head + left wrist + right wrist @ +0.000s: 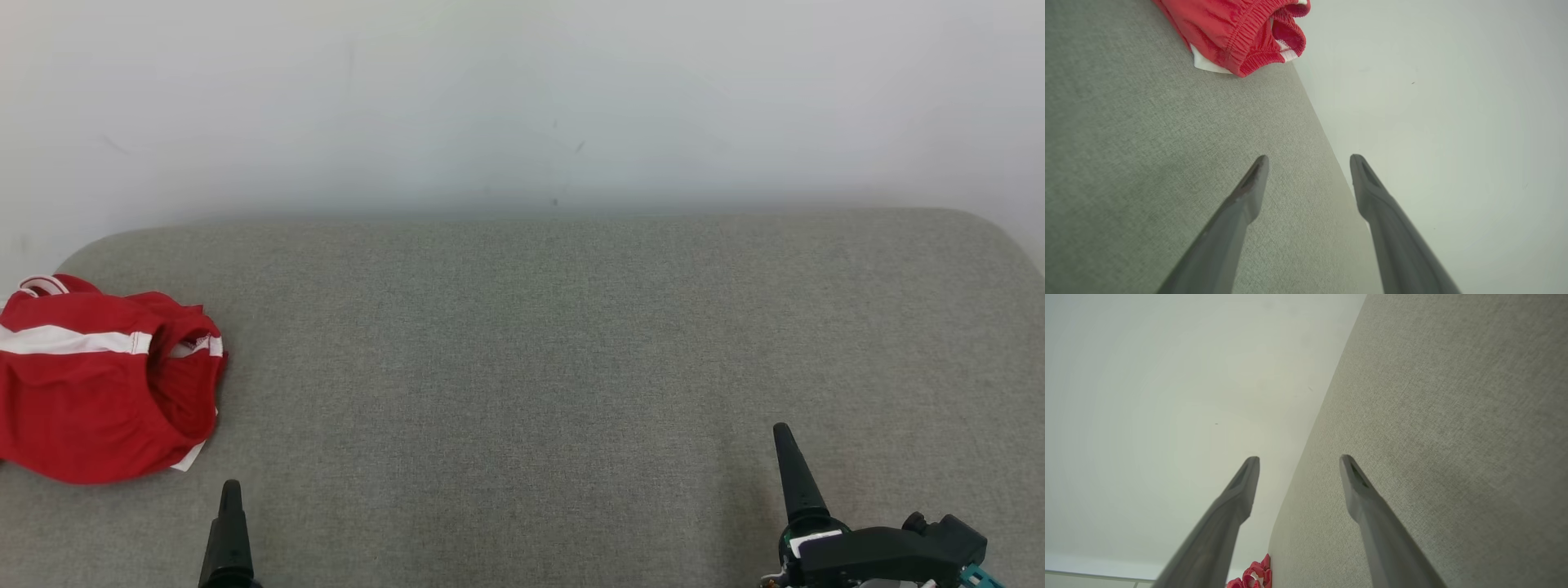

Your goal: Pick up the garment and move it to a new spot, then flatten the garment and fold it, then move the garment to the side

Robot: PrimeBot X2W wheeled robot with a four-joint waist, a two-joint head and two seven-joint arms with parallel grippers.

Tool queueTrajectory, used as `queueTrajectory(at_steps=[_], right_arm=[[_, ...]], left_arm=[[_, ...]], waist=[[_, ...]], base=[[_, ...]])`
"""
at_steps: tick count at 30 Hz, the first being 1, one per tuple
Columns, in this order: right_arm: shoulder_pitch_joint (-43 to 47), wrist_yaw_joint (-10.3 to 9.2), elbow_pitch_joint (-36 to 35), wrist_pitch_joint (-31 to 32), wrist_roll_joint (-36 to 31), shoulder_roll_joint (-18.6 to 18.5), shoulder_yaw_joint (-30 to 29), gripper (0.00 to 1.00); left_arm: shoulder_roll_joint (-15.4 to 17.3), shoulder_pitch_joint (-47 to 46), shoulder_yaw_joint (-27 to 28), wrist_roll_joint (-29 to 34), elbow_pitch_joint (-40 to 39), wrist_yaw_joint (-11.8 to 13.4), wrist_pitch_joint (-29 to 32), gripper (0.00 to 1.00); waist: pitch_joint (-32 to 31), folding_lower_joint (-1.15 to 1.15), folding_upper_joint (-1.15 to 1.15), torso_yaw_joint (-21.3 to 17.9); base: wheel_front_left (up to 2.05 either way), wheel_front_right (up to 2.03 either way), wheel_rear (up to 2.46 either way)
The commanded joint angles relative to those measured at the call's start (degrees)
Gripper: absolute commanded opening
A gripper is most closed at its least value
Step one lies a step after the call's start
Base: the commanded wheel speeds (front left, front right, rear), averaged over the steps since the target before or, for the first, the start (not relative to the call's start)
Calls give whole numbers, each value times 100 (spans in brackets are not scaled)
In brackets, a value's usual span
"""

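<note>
A red garment (pixel 98 384) with white stripes lies in a bunched heap on the far left side of the gray, cloth-covered tabletop (pixel 522 367). Part of it runs off the left edge of the head view. It isn't flat or folded. A small white bit sticks out from under its near edge. In the left wrist view the garment (pixel 1237 32) shows a stretchy, gathered band, and it sits close to the far edge of the tabletop. Behind the tabletop is a plain white wall (pixel 522 98).

The left claw (pixel 1309 161) is wide open, with a big gap between its two dark fingers. It holds nothing. In the head view one of its fingers (pixel 231 523) pokes up at the near edge, near the garment and a little to its right, but not touching it.

The right claw (pixel 1299 459) is wide open too, and nothing is in it. In the head view one finger (pixel 792 474) points up on the near right side of the tabletop, well apart from the garment. In the right wrist view a small piece of the red garment (pixel 1253 575) peeks out at the bottom, between the fingers.
</note>
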Motion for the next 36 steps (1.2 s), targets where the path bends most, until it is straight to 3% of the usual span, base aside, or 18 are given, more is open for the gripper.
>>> queueTrajectory(at_steps=[1,12,20,36], right_arm=[[-16,-4,-90,-64,-182,-5,39,100],[-11,-5,-18,-259,-1162,-5,154,100],[27,-6,65,-389,-1835,-5,242,100],[81,-8,318,-607,-3162,-5,198,100]], left_arm=[[33,-15,-5,317,-142,38,-61,100],[37,69,-339,1760,-331,136,-257,100],[40,84,-535,2770,-318,43,-390,100],[44,137,-645,4190,-64,260,-607,100]], waist=[[1,0,0,3],[-5,0,0,30],[-44,0,0,55],[-133,0,0,105]], base=[[0,0,0],[0,0,0],[0,0,0],[0,0,0]])
